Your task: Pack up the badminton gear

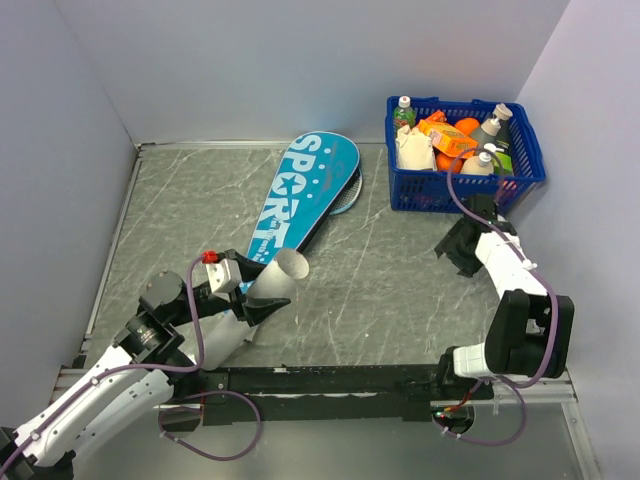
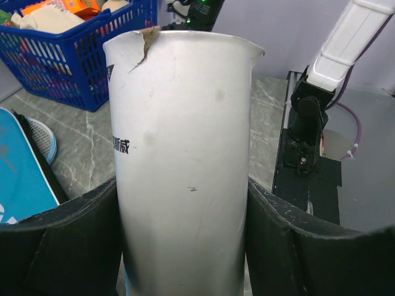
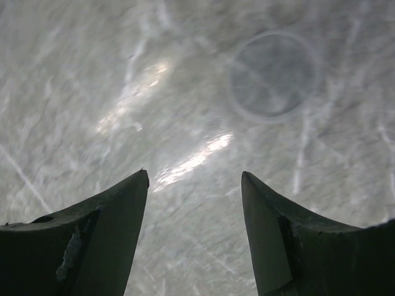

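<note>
Top external: left end effector point(image 1: 247, 297) is clenched on the white tube point(image 1: 262, 292), which is tilted, its open mouth pointing up and away from the arm. Blue SPORT bag point(image 1: 301, 193) lies flat on the desk point(image 1: 380, 290) just beyond this end effector, narrow end nearest it. A racket head point(image 1: 349, 190) sticks out from under the bag's wide far end.

Left wrist: tube point(image 2: 185, 172) fills the gap, and both black fingers point(image 2: 68, 246) press its sides. Its rim is torn at the upper left, and small black lettering shows on its left side. The bag point(image 2: 18, 179) and racket head point(image 2: 40, 139) sit left of the end effector. The blue basket point(image 2: 74, 68) is ahead-left, well apart.

Right wrist: right end effector point(image 3: 194, 185) is released, fingers point(image 3: 105, 228) spread with only bare desk point(image 3: 92, 80) between them. A faint ring mark point(image 3: 271, 77) lies ahead of it.

Top external: right end effector point(image 1: 458, 250) hangs near the front wall of the basket point(image 1: 450, 192), well apart from all the badminton gear.
</note>
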Robot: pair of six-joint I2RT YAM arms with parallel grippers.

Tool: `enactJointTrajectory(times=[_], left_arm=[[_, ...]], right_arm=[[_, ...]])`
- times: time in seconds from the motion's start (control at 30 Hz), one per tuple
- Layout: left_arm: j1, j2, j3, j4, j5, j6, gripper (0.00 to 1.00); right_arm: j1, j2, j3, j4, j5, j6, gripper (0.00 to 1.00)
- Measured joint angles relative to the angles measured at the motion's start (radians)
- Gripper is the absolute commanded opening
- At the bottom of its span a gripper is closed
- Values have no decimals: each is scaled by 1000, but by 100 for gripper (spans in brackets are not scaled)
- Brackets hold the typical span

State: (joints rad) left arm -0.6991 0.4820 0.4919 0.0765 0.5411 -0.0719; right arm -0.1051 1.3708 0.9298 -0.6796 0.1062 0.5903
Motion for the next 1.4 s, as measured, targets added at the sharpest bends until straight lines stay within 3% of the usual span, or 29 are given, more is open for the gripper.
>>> enactJointTrajectory(times=[0.27,1.1,1.4], left_arm=[[0,-3,9,-40,-20,-3,1],[0,-19,9,-53,-41,-4,1],[0,-19,9,-53,-42,-3,1]], right_arm=[[-115,13,-34,35,0,-16,68],[-142,281,34,143,1,-72,51],[-142,304,52,149,1,-73,33]])
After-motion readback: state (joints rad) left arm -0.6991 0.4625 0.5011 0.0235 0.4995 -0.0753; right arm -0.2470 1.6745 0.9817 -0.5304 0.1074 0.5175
